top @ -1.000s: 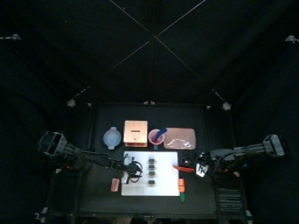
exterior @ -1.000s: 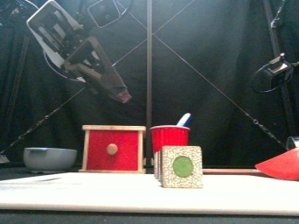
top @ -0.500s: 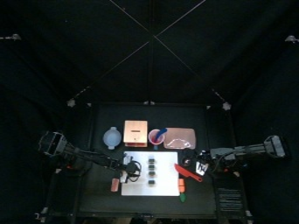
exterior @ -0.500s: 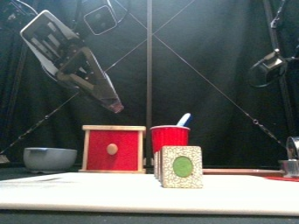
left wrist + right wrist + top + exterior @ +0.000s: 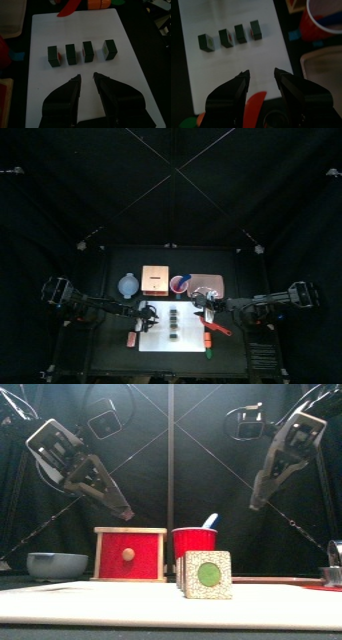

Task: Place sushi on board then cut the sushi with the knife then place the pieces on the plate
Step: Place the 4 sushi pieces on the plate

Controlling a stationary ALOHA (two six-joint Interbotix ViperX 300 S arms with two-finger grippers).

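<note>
Several dark green sushi blocks stand in a row on the white board, one slightly apart; from the front they overlap. The red knife lies mostly off the board, only its tip on the right edge, seen under my right gripper. My left gripper hovers over the board's left edge, jaws narrowly open and holding nothing. My right gripper hangs open above the board's right side, well above the table. The pink plate lies behind the board.
A wooden box with a red front, a red cup holding a blue knife and a blue-grey bowl stand behind the board. Small toy foods lie at the board's front left and front right.
My right gripper came in from the table's right edge over the board and rose; the red knife now lies across the board's right edge, mostly off it. My left gripper moved slightly left and down.
</note>
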